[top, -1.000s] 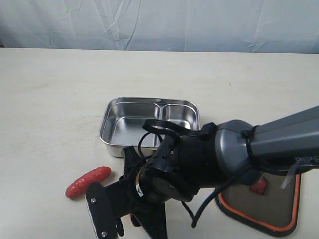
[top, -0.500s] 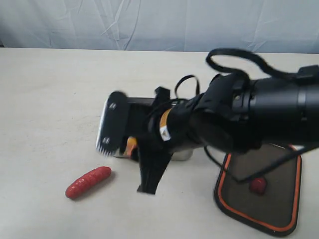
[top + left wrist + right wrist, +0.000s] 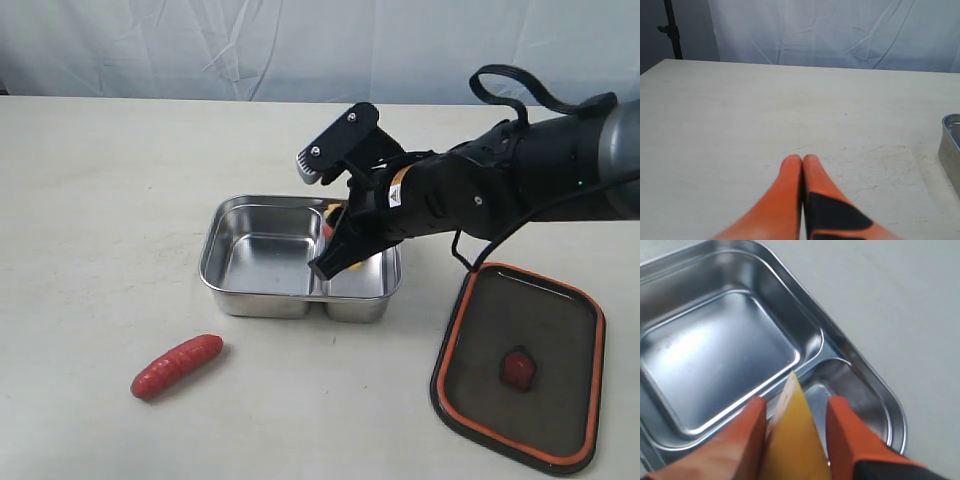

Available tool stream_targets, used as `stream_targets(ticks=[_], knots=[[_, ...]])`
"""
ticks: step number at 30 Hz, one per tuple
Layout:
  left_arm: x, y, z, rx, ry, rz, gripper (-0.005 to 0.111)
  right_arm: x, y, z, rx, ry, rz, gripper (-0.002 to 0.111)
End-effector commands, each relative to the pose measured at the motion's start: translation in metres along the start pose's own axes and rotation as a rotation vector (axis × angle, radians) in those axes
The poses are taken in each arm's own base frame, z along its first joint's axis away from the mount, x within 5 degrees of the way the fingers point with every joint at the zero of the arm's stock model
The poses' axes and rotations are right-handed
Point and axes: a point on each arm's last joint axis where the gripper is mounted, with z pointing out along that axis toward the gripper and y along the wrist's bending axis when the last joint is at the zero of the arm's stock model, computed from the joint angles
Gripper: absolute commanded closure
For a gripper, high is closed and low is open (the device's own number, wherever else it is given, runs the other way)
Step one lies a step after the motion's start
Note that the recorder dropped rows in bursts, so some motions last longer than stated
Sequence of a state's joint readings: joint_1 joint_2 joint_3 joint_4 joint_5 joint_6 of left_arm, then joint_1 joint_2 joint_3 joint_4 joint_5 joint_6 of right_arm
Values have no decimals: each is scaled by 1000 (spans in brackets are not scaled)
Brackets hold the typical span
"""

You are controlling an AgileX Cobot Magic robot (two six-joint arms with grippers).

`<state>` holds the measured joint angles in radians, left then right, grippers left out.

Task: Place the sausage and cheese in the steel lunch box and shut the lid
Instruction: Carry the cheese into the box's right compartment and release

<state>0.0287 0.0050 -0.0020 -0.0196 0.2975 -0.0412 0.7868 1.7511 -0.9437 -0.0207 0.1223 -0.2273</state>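
Note:
My right gripper (image 3: 318, 218) hangs over the steel lunch box (image 3: 215, 250), shut on the yellow cheese (image 3: 797, 435). The wedge's tip points down at the divider between the two compartments of the lunch box (image 3: 860, 365), both of which hold nothing. A bit of the cheese (image 3: 332, 212) shows between the fingers in the exterior view. The red sausage (image 3: 177, 366) lies on the table in front of the box, to its left. The dark lid (image 3: 560, 340) lies seal-up at the right. My left gripper (image 3: 802, 159) is shut on nothing above bare table.
A corner of the lunch box (image 3: 951, 137) shows at the edge of the left wrist view. A pale cloth backdrop (image 3: 320, 50) hangs behind the table's far edge. My right arm (image 3: 520, 180) reaches in from the right above the lid.
My right arm has swung from the table's front, near the sausage, back and up over the lunch box, carrying the cheese. The sausage, box and lid have stayed put.

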Motion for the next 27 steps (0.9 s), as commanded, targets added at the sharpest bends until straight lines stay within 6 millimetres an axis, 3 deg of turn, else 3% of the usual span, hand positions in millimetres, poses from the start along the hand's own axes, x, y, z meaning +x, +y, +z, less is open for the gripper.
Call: stream_targets(ticks=[1,4,9,11,14,18,21,25,27], knots=[[-1,0,0,2,-16,2,107,2,-2,5,4,0,16,109],[-1,0,0,2,-16,2,107,2,-2,6,6,-8,16,101],[-1,0,0,2,-16,2,107,2,-2,6,6,-8,16,67],[-1,0,0,2,-16,2,107,2,-2,6,6,-8,18,58],[-1,0,0,2,-16,2,107,1,-2,3,2,-10,57,55],[-1,0,0,2,-16,2,107,-11,-3,-16,2,-67,129,55],[-1,0,0,2,-16,2,107,-27,15,-33,-57,-87,138,55],[-1,0,0,2,-16,2,107,-41,62,-42,-184,-23,-291,55],[-1,0,0,2,-16,2,107,-49,83,-43,-233,-22,-391,55]])
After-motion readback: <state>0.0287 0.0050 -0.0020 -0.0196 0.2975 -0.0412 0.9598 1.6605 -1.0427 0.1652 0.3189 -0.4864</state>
